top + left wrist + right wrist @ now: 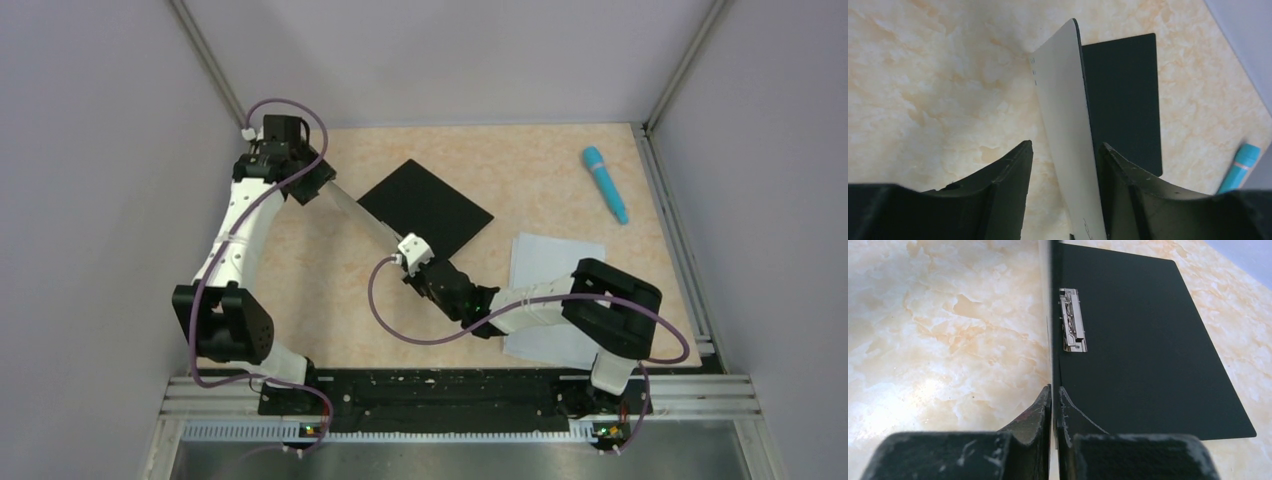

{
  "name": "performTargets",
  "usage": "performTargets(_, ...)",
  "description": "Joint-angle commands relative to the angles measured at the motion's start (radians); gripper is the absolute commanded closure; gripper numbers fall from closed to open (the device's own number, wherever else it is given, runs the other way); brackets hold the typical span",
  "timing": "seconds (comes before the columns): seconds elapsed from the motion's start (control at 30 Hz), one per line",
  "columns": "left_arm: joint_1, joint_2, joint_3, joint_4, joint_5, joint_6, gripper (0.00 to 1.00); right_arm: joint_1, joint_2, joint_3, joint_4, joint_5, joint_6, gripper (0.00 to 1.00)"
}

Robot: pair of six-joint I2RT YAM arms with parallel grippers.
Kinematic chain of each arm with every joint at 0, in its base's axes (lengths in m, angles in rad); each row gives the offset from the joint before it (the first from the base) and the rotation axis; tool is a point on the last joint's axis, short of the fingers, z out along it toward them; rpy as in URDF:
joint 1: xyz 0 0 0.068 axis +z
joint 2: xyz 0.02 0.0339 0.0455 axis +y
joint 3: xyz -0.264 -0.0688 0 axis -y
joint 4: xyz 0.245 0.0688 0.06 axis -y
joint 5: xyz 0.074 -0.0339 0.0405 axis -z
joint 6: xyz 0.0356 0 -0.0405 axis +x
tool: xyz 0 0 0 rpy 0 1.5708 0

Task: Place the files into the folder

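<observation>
The thin flat folder (pixel 432 205), matte grey outside and black inside, lies open on the marbled beige bench (pixel 330 310) at the centre of the top view. Its black half lies flat, with a small metal clip (pixel 1072 320) close to the fold. Its grey cover (pixel 1063 100) stands up on edge, running from the centre toward the upper left. The right hand (pixel 1054 390) is clamped on one edge of that cover, its fingers pressed together on it. The left hand (pixel 1065 146) has its fingers apart. The cover passes between them, close against one finger and with a gap at the other. The white paper sheets (pixel 555 262) lie in a loose stack at lower right, near the folder and partly under the right arm. A light blue cylindrical object (pixel 607 183) lies at upper right.
</observation>
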Motion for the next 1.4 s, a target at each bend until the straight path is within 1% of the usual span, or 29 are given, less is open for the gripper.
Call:
performTargets(0.0, -0.003, -0.037, -0.018, 0.03, -0.035, 0.09, 0.52, 0.022, -0.021, 0.055, 0.001, 0.039, -0.015, 0.89)
performTargets(0.1, -0.001, -0.038, -0.029, 0.073, -0.039, 0.154, 0.68, 0.025, -0.06, 0.041, -0.028, 0.002, 0.033, 0.58)
performTargets(0.17, 0.007, -0.034, -0.033, 0.088, -0.03, 0.189, 0.74, 0.032, -0.092, 0.027, -0.054, -0.024, 0.059, 0.4)
performTargets(0.23, 0.012, -0.031, -0.041, 0.11, -0.023, 0.242, 0.78, 0.04, -0.134, 0.009, -0.079, -0.075, 0.084, 0.31)
performTargets(0.3, 0.019, -0.034, -0.064, 0.147, -0.012, 0.299, 0.78, 0.046, -0.182, -0.015, -0.097, -0.127, 0.105, 0.25)
performTargets(0.33, 0.033, -0.036, -0.077, 0.167, 0.02, 0.318, 0.78, 0.047, -0.211, -0.031, -0.102, -0.151, 0.12, 0.23)
performTargets(0.4, 0.068, -0.045, -0.122, 0.225, 0.112, 0.35, 0.78, 0.046, -0.27, -0.069, -0.112, -0.192, 0.155, 0.2)
performTargets(0.43, 0.09, -0.051, -0.141, 0.239, 0.132, 0.357, 0.78, 0.046, -0.301, -0.086, -0.122, -0.212, 0.165, 0.19)
performTargets(0.47, 0.109, -0.054, -0.155, 0.251, 0.155, 0.361, 0.76, 0.046, -0.331, -0.102, -0.129, -0.226, 0.176, 0.18)
performTargets(0.53, 0.141, -0.051, -0.164, 0.243, 0.185, 0.361, 0.6, 0.047, -0.389, -0.128, -0.142, -0.24, 0.19, 0.16)
performTargets(0.57, 0.154, -0.051, -0.161, 0.228, 0.174, 0.36, 0.57, 0.047, -0.41, -0.128, -0.153, -0.243, 0.197, 0.14)
performTargets(0.6, 0.159, -0.051, -0.158, 0.215, 0.152, 0.36, 0.54, 0.047, -0.423, -0.121, -0.17, -0.238, 0.201, 0.14)
performTargets(0.63, 0.163, -0.052, -0.151, 0.196, 0.112, 0.353, 0.45, 0.046, -0.427, -0.104, -0.193, -0.232, 0.201, 0.13)
performTargets(0.67, 0.166, -0.051, -0.142, 0.169, 0.057, 0.34, 0.41, 0.045, -0.421, -0.086, -0.212, -0.228, 0.198, 0.12)
performTargets(0.77, 0.178, -0.056, -0.137, 0.113, -0.05, 0.316, 0.4, 0.038, -0.377, -0.015, -0.268, -0.24, 0.196, 0.12)
performTargets(0.83, 0.18, -0.069, -0.155, 0.097, -0.111, 0.296, 0.41, 0.029, -0.351, 0.013, -0.266, -0.245, 0.214, 0.12)
performTargets(0.93, 0.186, -0.091, -0.196, 0.092, -0.143, 0.27, 0.41, -0.005, -0.33, 0.04, -0.255, -0.283, 0.281, 0.13)
performTargets(1.0, 0.193, -0.112, -0.224, 0.098, -0.158, 0.258, 0.41, -0.032, -0.314, 0.073, -0.279, -0.294, 0.317, 0.13)
performTargets(1.1, 0.198, -0.14, -0.236, 0.085, -0.199, 0.239, 0.4, -0.066, -0.239, 0.177, -0.4, -0.29, 0.356, 0.13)
performTargets(1.27, 0.202, -0.228, -0.212, 0.054, -0.337, 0.198, 0.33, -0.08, -0.029, 0.408, -0.592, -0.257, 0.359, 0.14)
performTargets(1.33, 0.201, -0.267, -0.195, 0.061, -0.351, 0.222, 0.29, -0.087, 0.038, 0.475, -0.635, -0.247, 0.371, 0.14)
performTargets(1.37, 0.2, -0.286, -0.19, 0.08, -0.329, 0.236, 0.28, -0.092, 0.073, 0.509, -0.657, -0.238, 0.378, 0.14)
